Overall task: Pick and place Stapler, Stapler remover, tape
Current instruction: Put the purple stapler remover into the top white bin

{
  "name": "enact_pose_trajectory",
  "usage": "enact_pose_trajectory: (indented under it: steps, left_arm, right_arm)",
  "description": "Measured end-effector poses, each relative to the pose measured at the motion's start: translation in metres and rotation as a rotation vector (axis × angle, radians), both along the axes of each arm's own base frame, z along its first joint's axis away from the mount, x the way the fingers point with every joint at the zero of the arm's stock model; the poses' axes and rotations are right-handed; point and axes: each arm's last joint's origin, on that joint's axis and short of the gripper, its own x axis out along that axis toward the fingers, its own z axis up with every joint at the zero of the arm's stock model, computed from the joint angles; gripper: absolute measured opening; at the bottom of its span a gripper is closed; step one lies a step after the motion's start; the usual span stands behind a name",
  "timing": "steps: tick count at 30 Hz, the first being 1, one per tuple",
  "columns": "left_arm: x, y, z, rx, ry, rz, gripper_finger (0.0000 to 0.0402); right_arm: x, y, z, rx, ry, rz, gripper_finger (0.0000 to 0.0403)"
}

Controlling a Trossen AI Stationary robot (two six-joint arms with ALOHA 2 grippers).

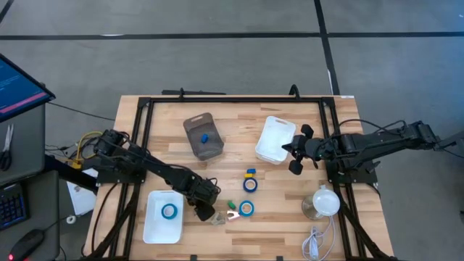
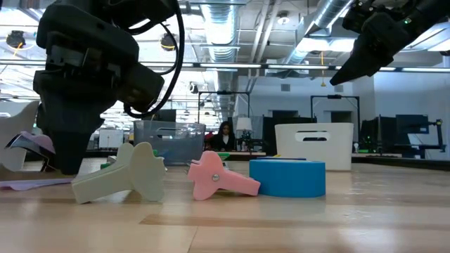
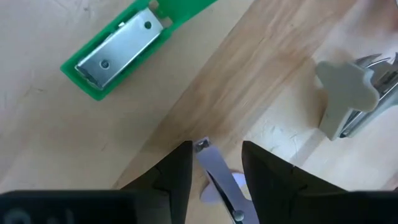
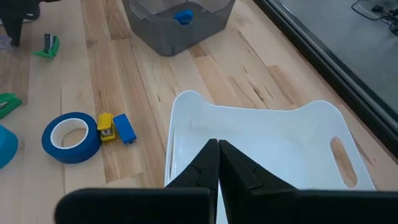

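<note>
Wooden table (image 1: 290, 210), left hand (image 3: 214, 171) astride lilac staple remover (image 3: 217, 180)

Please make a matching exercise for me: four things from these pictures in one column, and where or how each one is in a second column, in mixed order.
Things:
1. green stapler
2. right end effector
3. small blue item
4. left end effector

Places or states:
A. inside the grey clear bin
B. shut, above the white bin
C. lying on the bare wooden table
D. open, its fingers on either side of the lilac staple remover

Pairs: 1-C, 2-B, 3-A, 4-D
</note>
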Motion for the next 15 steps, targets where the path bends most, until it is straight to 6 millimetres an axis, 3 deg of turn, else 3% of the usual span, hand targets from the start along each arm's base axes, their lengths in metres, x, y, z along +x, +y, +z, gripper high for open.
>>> enact_pose_trajectory:
  steps: [15]
  left_arm:
    - [0.0005, -0.0003, 0.0006, -0.005, -0.006, -0.001, 0.0022]
  right_arm:
    - [0.0000, 0.0000, 0.0000, 0.000, 0.000, 0.000, 0.0000]
